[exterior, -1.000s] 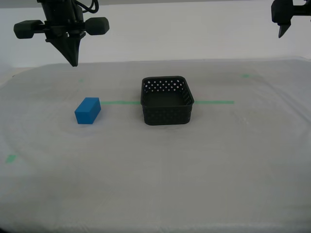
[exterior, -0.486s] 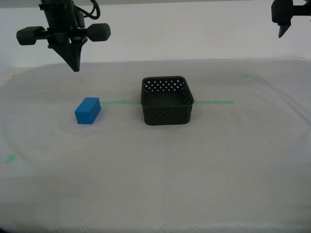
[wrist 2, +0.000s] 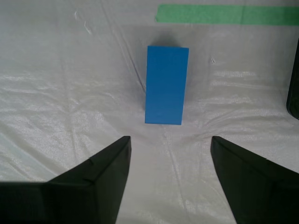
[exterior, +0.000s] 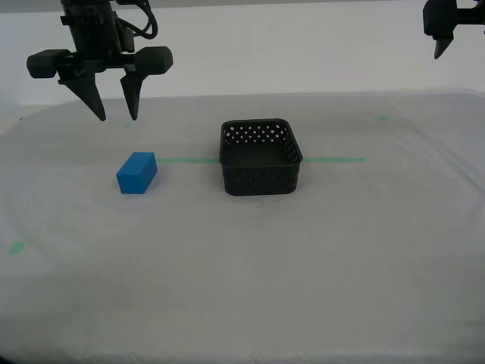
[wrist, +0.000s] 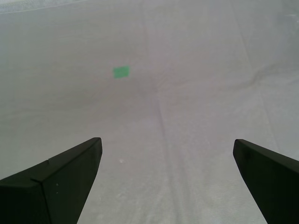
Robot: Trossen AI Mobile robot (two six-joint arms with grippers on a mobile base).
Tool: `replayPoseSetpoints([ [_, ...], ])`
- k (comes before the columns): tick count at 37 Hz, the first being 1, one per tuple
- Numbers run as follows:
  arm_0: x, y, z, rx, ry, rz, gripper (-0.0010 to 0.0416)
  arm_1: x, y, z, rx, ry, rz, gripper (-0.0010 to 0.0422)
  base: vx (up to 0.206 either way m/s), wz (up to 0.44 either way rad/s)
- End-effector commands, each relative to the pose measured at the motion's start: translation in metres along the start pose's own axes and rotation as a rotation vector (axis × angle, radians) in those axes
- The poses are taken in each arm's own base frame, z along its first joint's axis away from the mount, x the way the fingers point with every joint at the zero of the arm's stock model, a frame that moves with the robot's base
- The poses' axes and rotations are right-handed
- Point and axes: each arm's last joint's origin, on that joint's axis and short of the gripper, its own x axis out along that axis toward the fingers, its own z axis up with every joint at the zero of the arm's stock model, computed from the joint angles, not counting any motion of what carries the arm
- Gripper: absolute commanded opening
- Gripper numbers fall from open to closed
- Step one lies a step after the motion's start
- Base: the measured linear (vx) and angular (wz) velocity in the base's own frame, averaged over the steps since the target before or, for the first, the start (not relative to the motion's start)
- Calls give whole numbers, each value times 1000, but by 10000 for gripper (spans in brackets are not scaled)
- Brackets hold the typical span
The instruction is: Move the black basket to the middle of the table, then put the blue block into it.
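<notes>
A staged robot test area, such as a laboratory bench, is showing here. A whitish-grey cloth is covering the table (exterior: 242,288); a green tape line (exterior: 333,160) and small green tape marks (exterior: 16,247) are marking positions on it. A plain pale wall (exterior: 303,45) is closing the background, and black robot arms (exterior: 95,30) are hanging above.

The cloth-covered table (exterior: 318,265) carries the black basket (exterior: 261,168), the blue block (exterior: 136,173) and green tape line (exterior: 333,160).
</notes>
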Motion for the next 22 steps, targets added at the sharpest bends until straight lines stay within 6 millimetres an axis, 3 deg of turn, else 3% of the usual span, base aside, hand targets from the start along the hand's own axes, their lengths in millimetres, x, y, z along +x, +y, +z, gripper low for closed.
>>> replayPoseSetpoints([
  [1, 0, 0, 0, -1, -3, -1, 394, -1, 0, 1, 6, -11, -2, 280, 0, 0],
  [13, 0, 0, 0, -1, -3, -1, 394, -5, -2, 9, 82, -75, -19, 408, 0, 0],
  [17, 0, 0, 0, -1, -4, -1, 394, -2, -3, 8, 72, -83, -28, 389, 0, 0],
  [22, 0, 0, 0, -1, -3, -1, 394, 4, -4, 9, 73, -107, -32, 404, 0, 0],
])
